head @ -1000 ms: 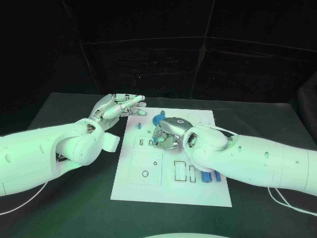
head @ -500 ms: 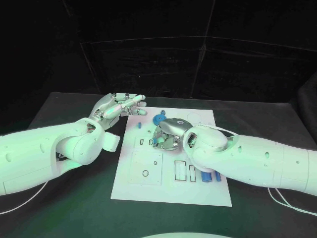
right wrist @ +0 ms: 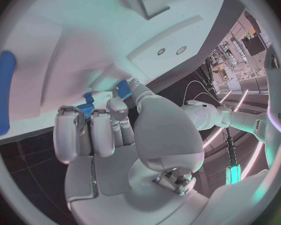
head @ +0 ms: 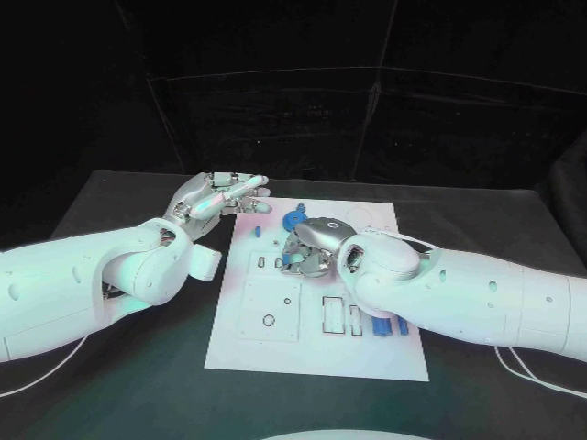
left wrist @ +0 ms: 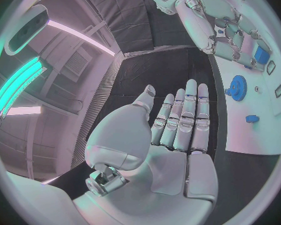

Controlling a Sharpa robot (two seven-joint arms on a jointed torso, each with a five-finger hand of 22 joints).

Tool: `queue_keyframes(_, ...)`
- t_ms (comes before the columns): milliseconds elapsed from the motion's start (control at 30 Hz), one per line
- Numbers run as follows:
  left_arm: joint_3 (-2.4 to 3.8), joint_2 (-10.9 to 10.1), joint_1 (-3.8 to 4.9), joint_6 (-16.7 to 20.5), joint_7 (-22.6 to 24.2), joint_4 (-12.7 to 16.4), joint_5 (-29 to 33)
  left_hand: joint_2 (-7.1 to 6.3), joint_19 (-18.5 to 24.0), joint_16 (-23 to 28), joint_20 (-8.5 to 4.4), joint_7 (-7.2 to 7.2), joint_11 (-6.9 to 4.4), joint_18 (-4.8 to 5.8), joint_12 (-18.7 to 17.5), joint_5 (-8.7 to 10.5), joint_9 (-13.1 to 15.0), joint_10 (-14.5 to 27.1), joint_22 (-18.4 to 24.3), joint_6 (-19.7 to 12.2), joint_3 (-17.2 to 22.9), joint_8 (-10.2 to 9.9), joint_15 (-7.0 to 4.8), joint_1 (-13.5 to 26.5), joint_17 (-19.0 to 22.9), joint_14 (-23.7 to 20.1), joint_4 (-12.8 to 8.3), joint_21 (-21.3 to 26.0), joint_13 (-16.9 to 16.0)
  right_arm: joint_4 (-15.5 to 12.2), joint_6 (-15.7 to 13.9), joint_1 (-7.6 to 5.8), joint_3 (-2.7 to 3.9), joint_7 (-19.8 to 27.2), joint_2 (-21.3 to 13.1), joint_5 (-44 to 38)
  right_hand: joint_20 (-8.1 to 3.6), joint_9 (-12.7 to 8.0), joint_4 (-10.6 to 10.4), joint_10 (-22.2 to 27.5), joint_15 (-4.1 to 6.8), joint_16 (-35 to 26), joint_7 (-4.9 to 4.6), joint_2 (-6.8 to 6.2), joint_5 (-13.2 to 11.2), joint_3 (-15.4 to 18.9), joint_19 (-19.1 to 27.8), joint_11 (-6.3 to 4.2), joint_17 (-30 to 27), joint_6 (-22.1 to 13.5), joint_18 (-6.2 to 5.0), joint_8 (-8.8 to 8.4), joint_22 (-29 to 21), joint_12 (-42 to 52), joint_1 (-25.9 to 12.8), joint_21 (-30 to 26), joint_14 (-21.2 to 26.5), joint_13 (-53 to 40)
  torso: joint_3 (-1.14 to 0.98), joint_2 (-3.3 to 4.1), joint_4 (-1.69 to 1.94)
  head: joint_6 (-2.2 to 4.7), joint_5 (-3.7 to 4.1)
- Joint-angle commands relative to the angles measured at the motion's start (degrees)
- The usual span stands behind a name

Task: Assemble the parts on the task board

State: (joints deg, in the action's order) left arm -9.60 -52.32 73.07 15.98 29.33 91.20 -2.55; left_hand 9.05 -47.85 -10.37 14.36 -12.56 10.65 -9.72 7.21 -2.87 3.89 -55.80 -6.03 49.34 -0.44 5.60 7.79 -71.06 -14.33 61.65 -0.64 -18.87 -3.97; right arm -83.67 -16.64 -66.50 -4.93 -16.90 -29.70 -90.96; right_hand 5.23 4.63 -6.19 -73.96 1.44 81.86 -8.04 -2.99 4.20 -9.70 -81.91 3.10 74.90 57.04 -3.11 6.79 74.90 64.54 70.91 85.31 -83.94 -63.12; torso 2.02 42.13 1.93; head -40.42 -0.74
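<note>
the left hand [head: 221,197] hovered just beyond the far left corner of the task board [head: 274,339], over the black table [head: 108,197]. its fingers [left wrist: 185,116] lay straight and close together, the palm bare, holding nothing. to its right, a blue gear-shaped part [head: 295,220] sat near the board's far edge, with a small blue part [left wrist: 252,118] lying close by on the white plate. the right hand [head: 314,246] hung over the middle of the board, fingers [right wrist: 98,130] curled downward above it, with a blue part [right wrist: 124,90] at the fingertips; i could not tell whether it was actually pinched. more blue parts [head: 381,324] stood in the slots near the board's right side, beside the right arm.
</note>
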Motion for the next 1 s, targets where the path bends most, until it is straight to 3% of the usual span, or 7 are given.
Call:
queue_keyframes(33,0.06,0.1,0.09,-0.8,0.2,0.0,0.1,0.64,-0.3,0.4,-0.04,-1.59,0.21,-0.81,-0.2,-0.11,0.0,0.0,0.1,0.5,0.2,0.2,0.06,0.2,-0.1,0.1,-0.2,0.3,0.1,0.0,-0.2,0.04,-0.1,-1.1,0.1,-0.4,0.13,0.0,-0.5,0.5,-0.41,-0.3,0.04,-0.27,-0.6,1.4,0.2,0.07,1.2,-0.5,0.32,-0.31,2.1,-0.3,-1.0,-0.2,-3.2,0.1,0.0,-0.02,-0.09,-0.03,0.08)
queue_keyframes(467,0.06,0.0,0.09,-0.7,-0.2,-0.2,0.1,0.55,-0.7,0.2,-0.19,-1.27,-0.01,-0.89,-0.1,-0.11,0.0,-0.3,0.1,0.8,0.2,0.2,-0.15,0.2,-0.4,0.8,-0.3,0.1,0.1,-1.5,-9.7,0.1,-0.1,1.8,-1.3,1.1,0.76,-0.4,-4.5,1.4,-1.14,-0.6,-0.95,-1.57,-0.1,8.7,0.3,0.96,1.0,-3.7,0.3,-1.58,2.0,-0.6,-2.9,-0.4,-3.1,0.3,-0.09,-0.03,-0.04,-0.04,0.15)
queue_keyframes(700,0.07,-0.1,0.12,-0.2,-2.8,-1.1,-2.9,-0.41,-10.4,-8.4,-4.45,1.32,-3.13,-0.56,2.5,-0.22,0.7,-8.0,-2.4,6.0,-0.5,2.2,-4.16,0.8,-6.1,13.8,-0.4,-5.8,-1.3,-4.7,-13.9,-0.06,-0.03,12.9,-5.8,8.6,0.92,-0.2,-5.7,1.4,-1.24,-0.8,-1.03,-0.88,0.0,11.4,0.4,1.05,0.7,-3.9,0.24,-1.33,1.8,-0.2,-1.0,-0.5,-3.1,-0.1,-0.09,-0.19,-0.02,0.05,0.06)
queue_keyframes(767,0.07,-0.2,0.36,-1.2,-5.3,-1.7,-5.1,-1.04,-15.8,-15.9,-6.48,3.12,-5.19,-0.85,4.4,-0.25,1.4,-12.2,-4.5,8.7,-1.1,3.2,-6.44,1.5,-11.4,19.8,-0.1,-10.0,-2.6,-6.0,-12.8,-0.63,0.02,18.1,-8.0,13.8,0.89,-0.2,-4.2,1.7,-1.18,-1.5,-0.99,0.32,1.2,10.8,1.4,0.97,-0.2,-4.0,-0.06,-1.26,0.4,-0.5,2.6,-1.1,-2.8,0.2,-0.06,-0.21,-0.07,0.36,-0.01)
queue_keyframes(900,0.07,-0.3,1.42,-3.7,-10.6,-2.8,-11.3,-1.47,-19.7,-48.8,-8.35,4.45,-6.73,-0.12,7.5,0.06,2.6,-14.7,-9.6,9.7,-2.0,3.3,-8.02,2.0,-42.8,21.1,0.4,-18.4,-7.3,-7.9,-8.0,-2.87,0.07,23.9,-11.9,24.6,0.76,-0.2,-1.1,5.4,-1.03,-7.6,-0.95,1.42,2.2,10.0,7.1,0.83,-8.2,-4.2,-1.85,-1.18,-8.2,-5.7,8.1,-5.1,-0.4,5.0,-0.1,-0.08,-0.18,0.5,0.05)
queue_keyframes(967,0.07,-0.1,2.01,-5.5,-14.0,-3.4,-15.1,-1.89,-20.2,-60.8,-8.67,4.48,-7.24,-0.3,10.0,0.07,3.2,-14.9,-12.1,9.4,-2.6,3.4,-8.38,1.9,-55.0,22.8,0.4,-22.3,-10.3,-8.5,-5.2,-4.17,0.08,25.5,-13.8,31.0,0.37,-0.1,-0.3,10.0,-0.93,-20.9,-0.94,2.78,2.4,10.1,16.0,0.35,-21.8,-3.9,-4.36,-1.01,-22.3,-20.7,10.2,-14.0,4.2,18.1,-0.13,-0.28,-0.23,0.44,-0.06)
queue_keyframes(1000,0.07,0.0,2.51,-6.8,-16.5,-3.8,-17.7,-1.93,-24.8,-65.4,-8.98,4.71,-7.89,0.91,12.8,-0.19,3.9,-15.8,-23.0,9.5,-3.3,3.9,-8.25,2.5,-59.7,23.5,1.0,-31.9,-12.9,-8.7,-3.3,-5.06,0.09,26.4,-15.1,35.3,0.25,-0.1,0.3,10.6,-0.81,-28.6,-0.76,3.2,2.4,9.8,20.7,0.23,-29.6,-3.7,-5.74,-1.04,-30.4,-25.9,11.6,-19.3,6.5,22.0,-0.11,-0.34,-0.21,0.48,-0.05)
